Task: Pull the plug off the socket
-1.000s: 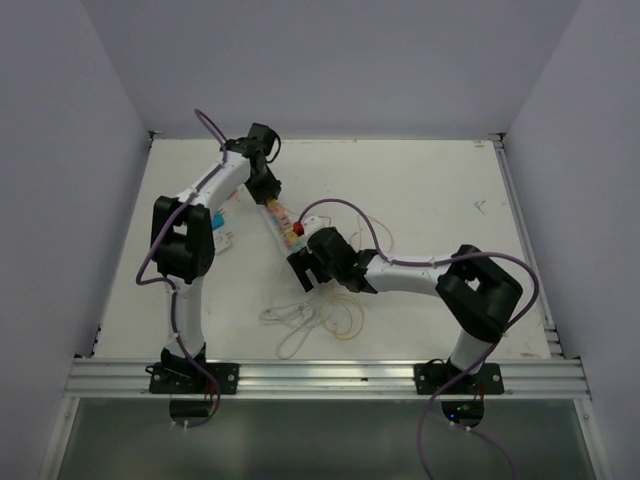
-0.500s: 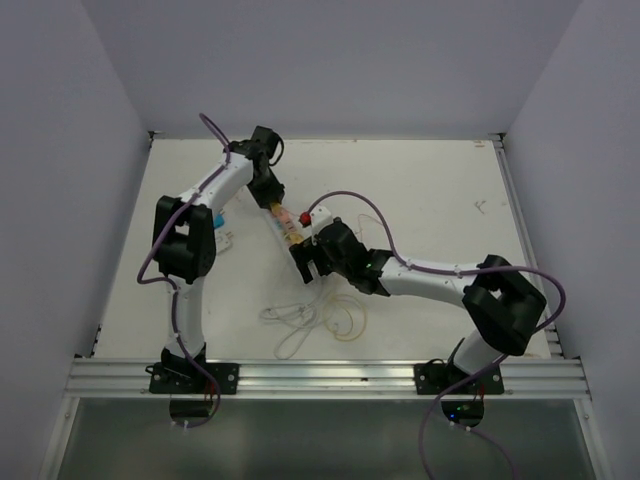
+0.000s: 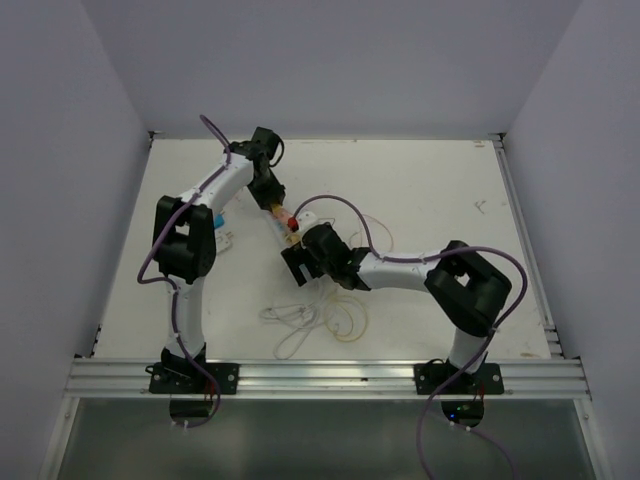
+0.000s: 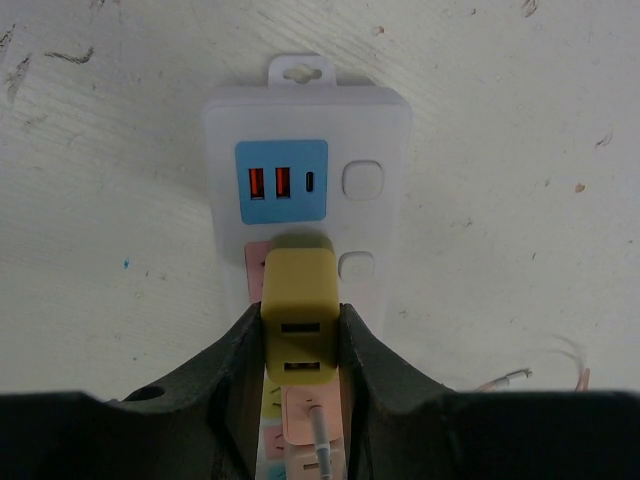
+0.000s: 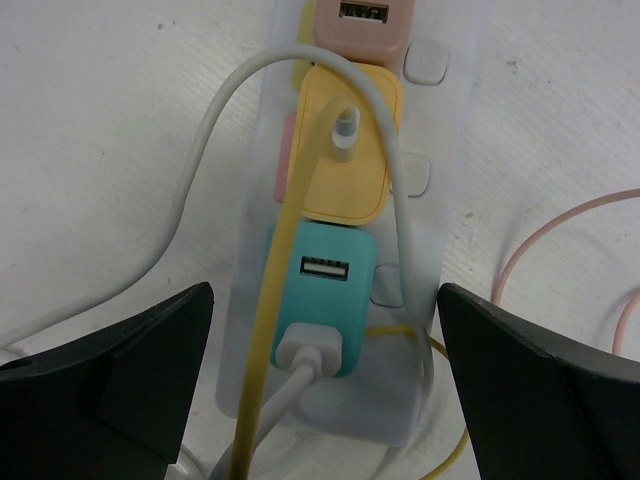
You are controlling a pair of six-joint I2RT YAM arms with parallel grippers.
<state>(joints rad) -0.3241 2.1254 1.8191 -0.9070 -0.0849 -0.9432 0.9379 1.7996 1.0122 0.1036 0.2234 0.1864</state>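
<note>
The socket is a long white power strip lying flat, with a blue USB face at its far end. In the top view it runs diagonally between the two arms. My left gripper is shut on a yellow plug that sits in the pink outlet just below the blue face. A peach plug with a white cable sits in front of it. My right gripper is open, its fingers standing wide on either side of the strip's near end, over a teal plug. An orange plug sits beyond it.
A yellow cable, a white cable and a pink cable trail over and beside the strip. A loose tangle of cables lies near the table's front. A small blue object lies by the left arm.
My right arm's elbow swung out to the right, then back left; its gripper ended slightly left, over the strip's near end. My left gripper stays on the yellow plug.
</note>
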